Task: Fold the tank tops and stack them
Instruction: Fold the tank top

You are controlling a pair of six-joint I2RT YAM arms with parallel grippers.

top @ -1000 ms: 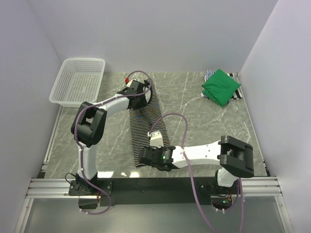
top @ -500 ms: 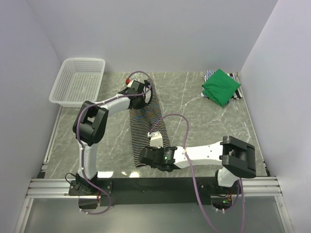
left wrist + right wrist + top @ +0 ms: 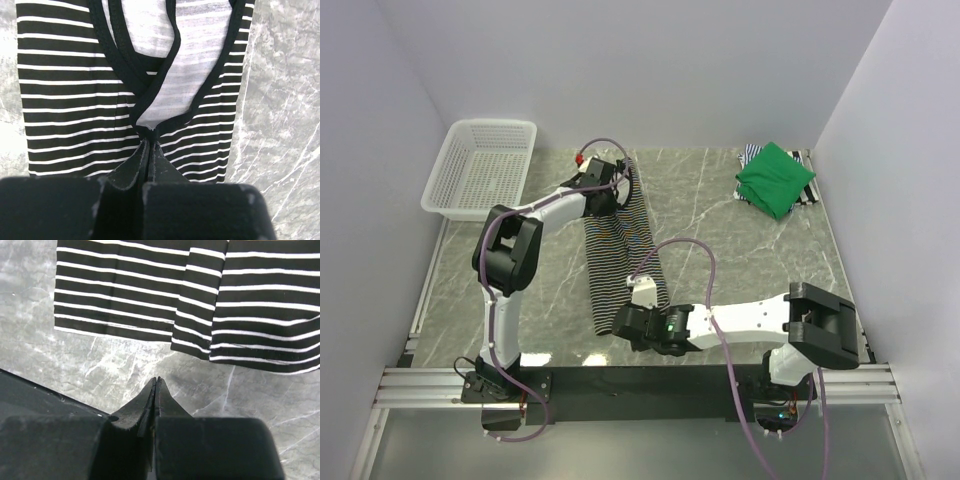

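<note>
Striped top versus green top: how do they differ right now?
The striped top lies stretched long mid-table; the green top is a compact folded bundle at the far right corner. The left gripper is shut on the striped top's strap end; no gripper touches the green top, which rests on another folded top. Both are on the table.

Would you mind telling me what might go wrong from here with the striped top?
1. The left gripper pinches the striped top only where its straps meet; a pull may bunch the cloth or let it slip out.
2. The right gripper is shut over bare table, short of the near hem, so that end is unheld and may drag.
3. The hem lies uneven, so a fold may set crooked.
</note>
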